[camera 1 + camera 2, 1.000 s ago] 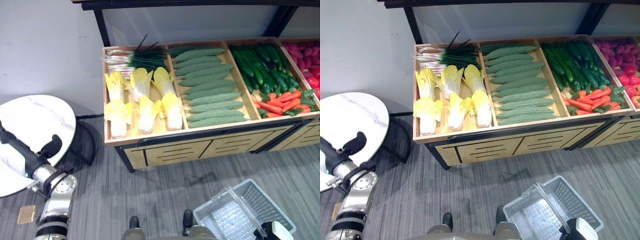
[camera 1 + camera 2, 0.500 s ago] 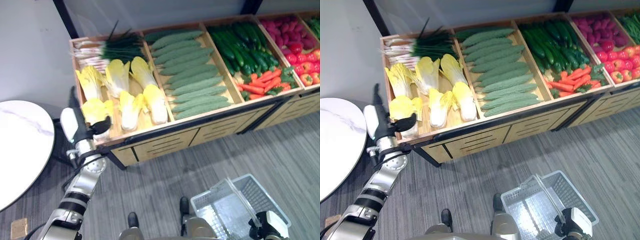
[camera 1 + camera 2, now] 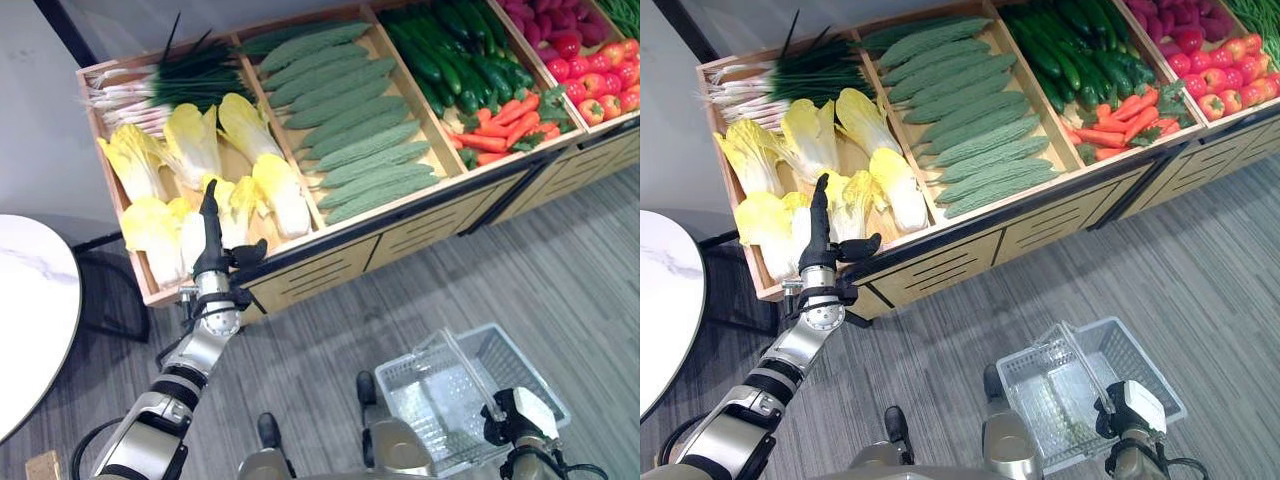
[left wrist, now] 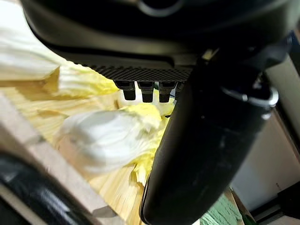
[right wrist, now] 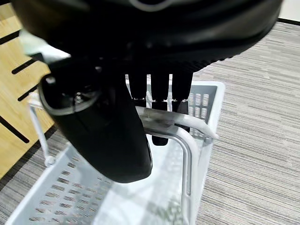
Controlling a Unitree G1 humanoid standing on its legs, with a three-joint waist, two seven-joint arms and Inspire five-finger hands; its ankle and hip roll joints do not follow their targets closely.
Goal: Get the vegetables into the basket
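Cabbages (image 3: 200,190) fill the near part of the stand's (image 3: 330,255) leftmost bin, pale yellow-white heads lying in two rough rows, with scallions (image 3: 150,85) across the back of the same bin. Your left hand (image 3: 212,245) is raised over the bin's front edge, fingers straight and pointing up the stand, thumb spread out to the side. In its wrist view the fingertips (image 4: 143,91) sit just above a white-and-yellow cabbage head (image 4: 112,136); you cannot tell whether they touch it, and nothing is pinched.

Next bin to the right holds bitter gourds (image 3: 350,130), stacked in a column of bumpy green pieces. Beyond them lie cucumbers (image 3: 450,60) with carrots (image 3: 500,125) at the front of that bin, and then red apples (image 3: 590,80) at the far right.

Your right hand (image 5: 117,126) is low at the right, near your body, and its fingers curl round the clear handle (image 5: 183,126) of the basket (image 3: 1140,370). The basket is a white perforated one hanging over the grey striped floor (image 3: 560,260), well apart from the stand and with no vegetables in it.

At the far left you have a round white marble-look table (image 3: 25,320), beside the stand's left end.
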